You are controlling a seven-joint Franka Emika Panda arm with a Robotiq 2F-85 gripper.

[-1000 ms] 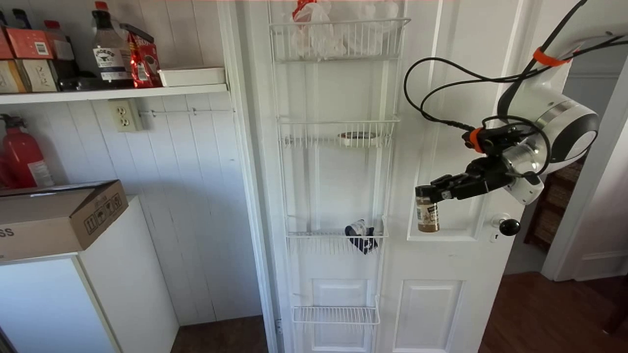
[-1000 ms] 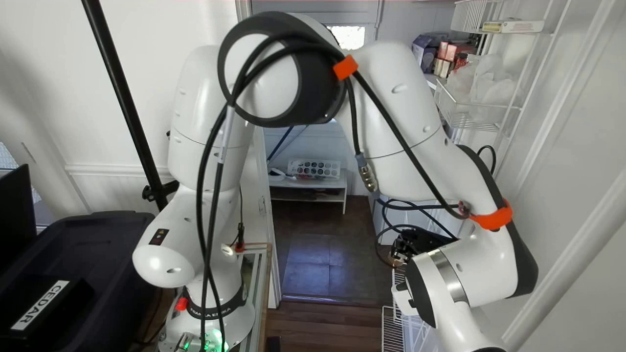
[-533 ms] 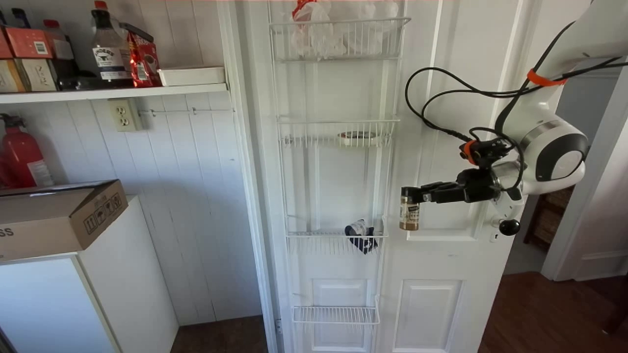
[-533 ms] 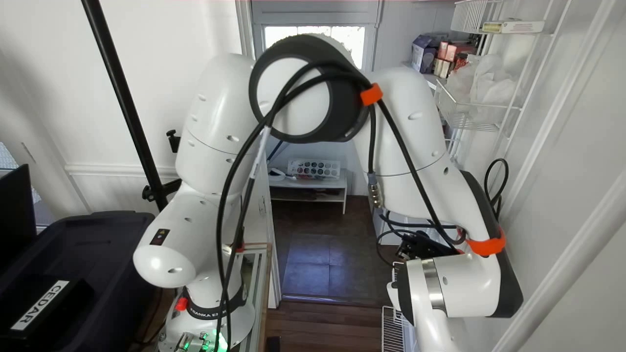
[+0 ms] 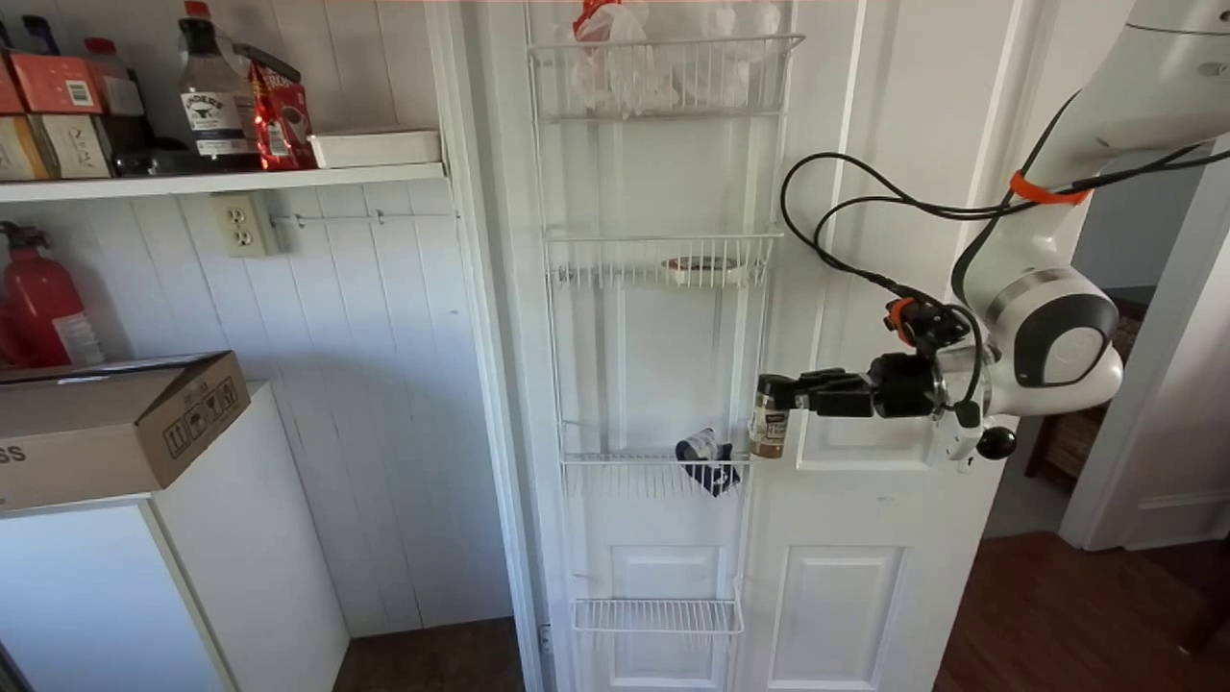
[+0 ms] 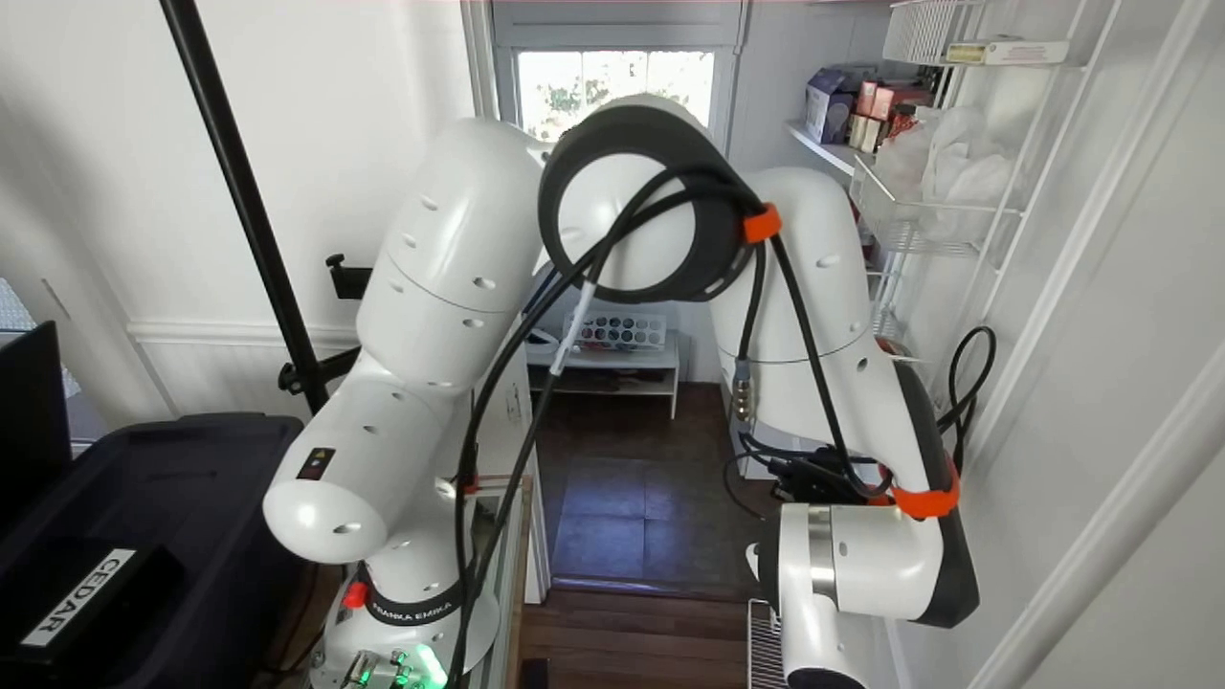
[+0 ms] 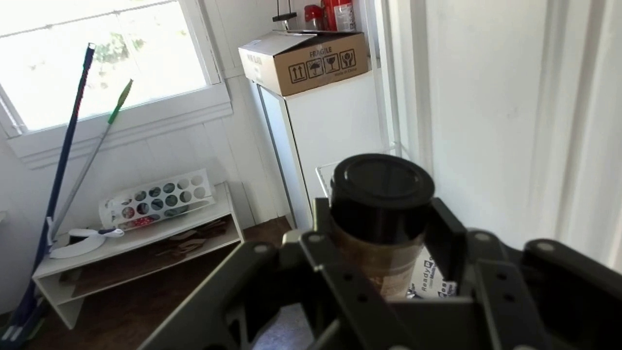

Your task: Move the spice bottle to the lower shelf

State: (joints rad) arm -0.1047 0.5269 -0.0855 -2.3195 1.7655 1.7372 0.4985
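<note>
1. your pincer point(image 7: 383, 218) is clamped about the spice bottle point(image 5: 769, 432), its fingers apart by no more than the bottle's width, one on either side at the black cap.
2. the bottle hangs upright from your grip, its brownish body and pale label below the fingertips.
3. the lower shelf point(image 5: 620, 462) lies ahead of and below your pincer; in an exterior view the bottle shows just beside its near end, and you cannot tell whether they touch.
4. a black-and-white packet point(image 5: 709, 465) rests on that shelf, ahead of your pincer and lower than the fingertips.
5. the next tier up point(image 5: 663, 237), ahead of and above the pincer, carries a flat item point(image 5: 701, 277).
6. farther ahead of your pincer, a cardboard box point(image 7: 311, 63) sits on a white cabinet point(image 7: 335, 116).
7. in an exterior view the arm point(image 6: 804, 316) hides your pincer's tips.
</note>
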